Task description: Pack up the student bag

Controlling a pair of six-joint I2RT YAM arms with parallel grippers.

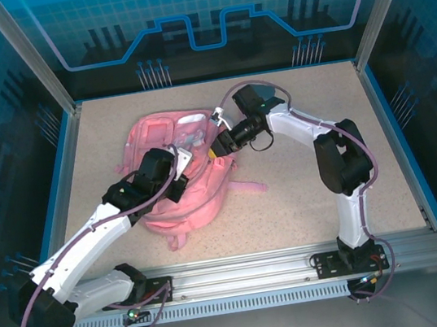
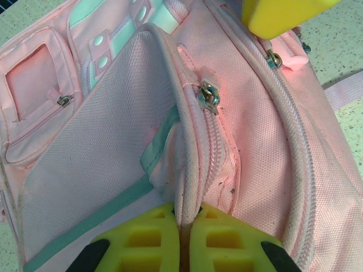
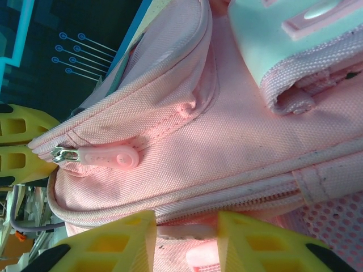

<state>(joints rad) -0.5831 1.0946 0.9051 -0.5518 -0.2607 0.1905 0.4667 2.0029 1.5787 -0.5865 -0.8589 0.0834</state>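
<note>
Work is on the student bag (image 1: 203, 195); it lies flat on the table (image 1: 310, 224), a bit left of the middle and clear of the edges; its long way runs from the far edge toward the near edge, leaning a little. The left gripper (image 1: 179, 163) reaches in from the near left corner and sits on top of the bag; its yellow fingers (image 2: 142, 241) are pressed together on a fold of pink cloth by a zip (image 2: 218, 147), so it is holding the bag there. The right gripper (image 1: 217, 143) comes in from the right side, so the bag lies to its left; it is at the bag's far right part, just beside the left gripper. Its jaws stand partly apart with a small pink pull tab (image 3: 187, 231) lying between them; I cannot tell if they pinch the tab or are just around it. The right gripper is the nearer one to that tab; I think its next job is to grab the tab and pull it along the zip line while the left one holds the cloth tight.
</note>
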